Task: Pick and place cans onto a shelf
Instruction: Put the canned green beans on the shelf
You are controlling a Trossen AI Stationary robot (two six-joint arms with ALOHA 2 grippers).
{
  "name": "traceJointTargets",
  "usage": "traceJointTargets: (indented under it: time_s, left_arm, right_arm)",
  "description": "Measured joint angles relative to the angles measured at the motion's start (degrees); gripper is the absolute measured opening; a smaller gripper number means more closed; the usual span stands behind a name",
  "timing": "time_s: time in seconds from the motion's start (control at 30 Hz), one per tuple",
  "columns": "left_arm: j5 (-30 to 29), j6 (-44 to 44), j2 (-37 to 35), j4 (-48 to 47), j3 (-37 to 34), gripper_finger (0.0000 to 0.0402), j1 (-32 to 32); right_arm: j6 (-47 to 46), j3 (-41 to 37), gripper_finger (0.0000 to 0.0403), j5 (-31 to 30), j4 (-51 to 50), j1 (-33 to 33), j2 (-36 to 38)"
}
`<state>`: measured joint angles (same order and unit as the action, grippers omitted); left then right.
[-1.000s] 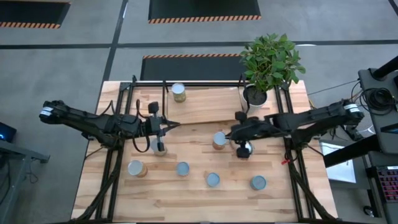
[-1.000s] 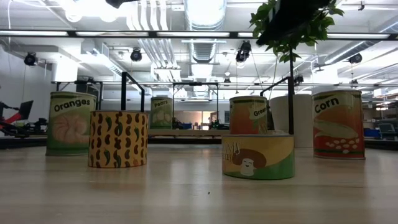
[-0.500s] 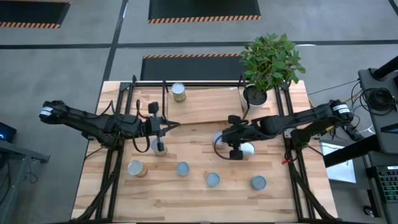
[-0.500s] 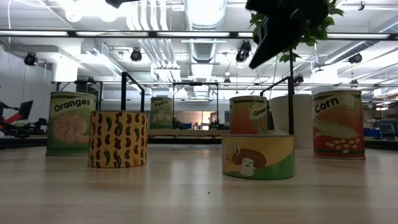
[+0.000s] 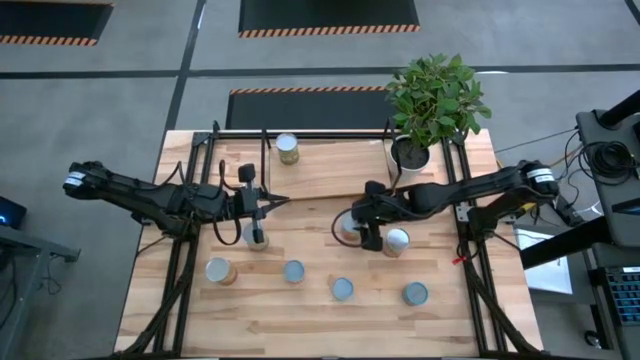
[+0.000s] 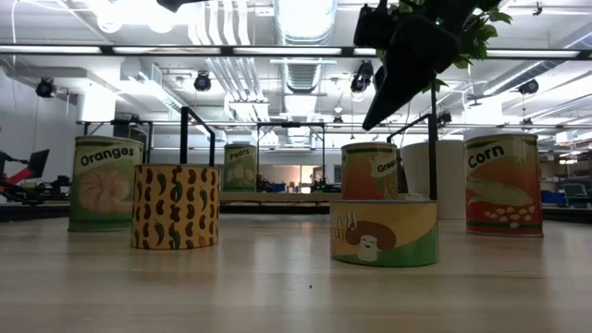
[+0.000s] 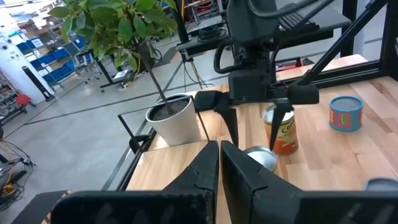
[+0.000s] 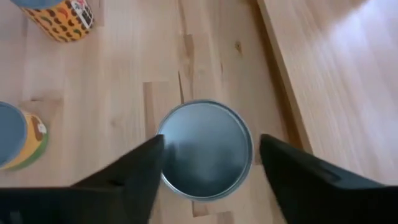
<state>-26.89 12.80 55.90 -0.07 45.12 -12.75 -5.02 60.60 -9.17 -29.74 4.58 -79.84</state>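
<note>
We hold the right gripper [image 5: 352, 226] directly above one upright can [image 8: 204, 148], its fingers [image 8: 121, 180] spread wide on either side of the silvery lid and closed on nothing. The can stands on the table [image 5: 300, 300] just off the front edge of the shelf [image 5: 330, 165]. Its long axis is vertical, so we judge a straight descent will bring the fingers around its sides. From this can the shelf board lies toward twelve o'clock in the overhead view, very near. Our left gripper [image 5: 262, 203] waits at about nine o'clock from the can, well apart, fingers pressed together and empty, so the right arm is clearly nearer. Another can [image 5: 397, 241] stands just beside, toward four o'clock.
</note>
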Motion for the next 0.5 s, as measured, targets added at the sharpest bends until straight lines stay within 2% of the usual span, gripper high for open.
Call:
traceJointTargets:
  time_s: [0.13, 0.23, 0.5]
  left_arm:
    - [0.0, 0.0, 0.0, 0.0, 0.0, 0.0, 0.0]
    - [0.0, 0.0, 0.0, 0.0, 0.0, 0.0, 0.0]
    - [0.0, 0.2, 0.1, 0.0, -0.1, 0.0, 0.0]
  right_arm:
    - [-0.1, 0.0, 0.0343, 0.1, -0.3, 0.0, -1.0]
    - [0.0, 0.0, 0.0376, 0.1, -1.5, 0.0, -2.1]
    - [0.5, -0.1, 0.0384, 2.2, -4.0, -0.2, -3.4]
